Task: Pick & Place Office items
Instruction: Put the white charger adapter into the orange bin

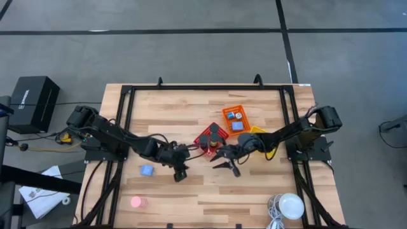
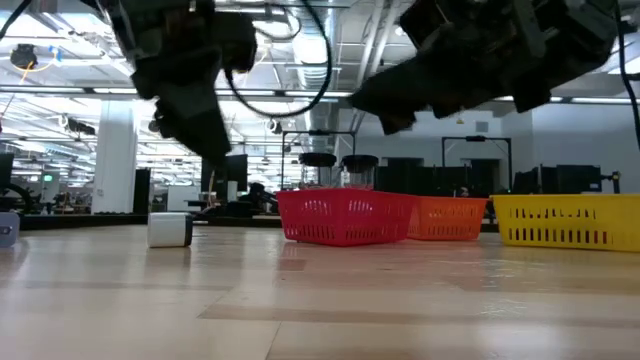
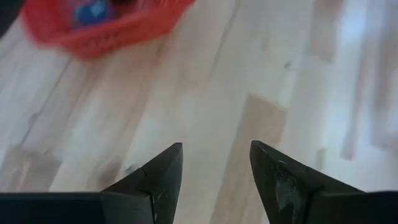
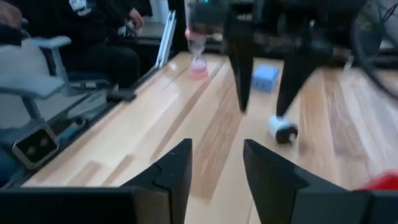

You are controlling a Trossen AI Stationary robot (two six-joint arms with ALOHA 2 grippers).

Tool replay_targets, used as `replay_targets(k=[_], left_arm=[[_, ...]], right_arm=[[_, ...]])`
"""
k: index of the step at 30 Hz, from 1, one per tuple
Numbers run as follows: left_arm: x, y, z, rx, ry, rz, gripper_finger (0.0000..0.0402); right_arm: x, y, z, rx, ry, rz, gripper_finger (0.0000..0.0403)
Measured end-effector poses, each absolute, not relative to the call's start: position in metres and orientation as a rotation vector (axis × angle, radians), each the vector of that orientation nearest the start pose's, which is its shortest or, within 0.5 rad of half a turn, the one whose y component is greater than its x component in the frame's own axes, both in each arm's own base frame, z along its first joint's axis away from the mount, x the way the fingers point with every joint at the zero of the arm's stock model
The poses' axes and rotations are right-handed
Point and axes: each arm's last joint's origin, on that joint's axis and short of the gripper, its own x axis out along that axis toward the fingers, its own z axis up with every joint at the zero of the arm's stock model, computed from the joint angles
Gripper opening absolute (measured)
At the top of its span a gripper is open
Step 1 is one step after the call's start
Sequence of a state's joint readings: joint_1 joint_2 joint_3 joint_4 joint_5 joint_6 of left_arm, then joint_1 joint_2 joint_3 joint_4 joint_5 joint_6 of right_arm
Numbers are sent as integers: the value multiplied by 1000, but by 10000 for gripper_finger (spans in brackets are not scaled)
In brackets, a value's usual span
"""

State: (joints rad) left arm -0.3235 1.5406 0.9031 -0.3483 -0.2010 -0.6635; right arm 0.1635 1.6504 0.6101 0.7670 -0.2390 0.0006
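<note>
My left gripper [image 1: 183,166] hangs open over the table's middle, its fingers [image 4: 241,74] pointing down, with bare wood between them in its own wrist view [image 3: 214,168]. A small white and black roll [image 4: 283,130] lies on the table just below it, apart from the fingers; it also shows in the low view [image 2: 170,229]. A blue block [image 1: 147,170] and a pink hourglass stand farther left. My right gripper [image 1: 224,162] is open and empty [image 4: 214,165], just right of the left one. The other items on the table show in the high view.
A red basket [image 1: 211,137], with a blue item inside [image 3: 93,11], stands just beyond both grippers. An orange basket [image 1: 235,119] stands behind it, and a yellow one [image 2: 565,220] lies under my right arm. A white round lamp [image 1: 289,207] stands at the near right. People sit beyond the table's near edge.
</note>
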Motion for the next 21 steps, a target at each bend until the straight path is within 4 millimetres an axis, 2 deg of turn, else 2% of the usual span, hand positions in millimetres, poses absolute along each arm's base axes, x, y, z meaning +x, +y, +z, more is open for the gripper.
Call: replay_targets(k=[7,17,21], left_arm=[[276,-86,184,-365,1027,282,182],[270,-84,181,-337,1083,309,182],[264,-82,173,-324,1108,322,182]], right_arm=[[311,58,171,9,236,400,125],[312,58,168,10,245,398,123],[312,58,168,10,245,398,122]])
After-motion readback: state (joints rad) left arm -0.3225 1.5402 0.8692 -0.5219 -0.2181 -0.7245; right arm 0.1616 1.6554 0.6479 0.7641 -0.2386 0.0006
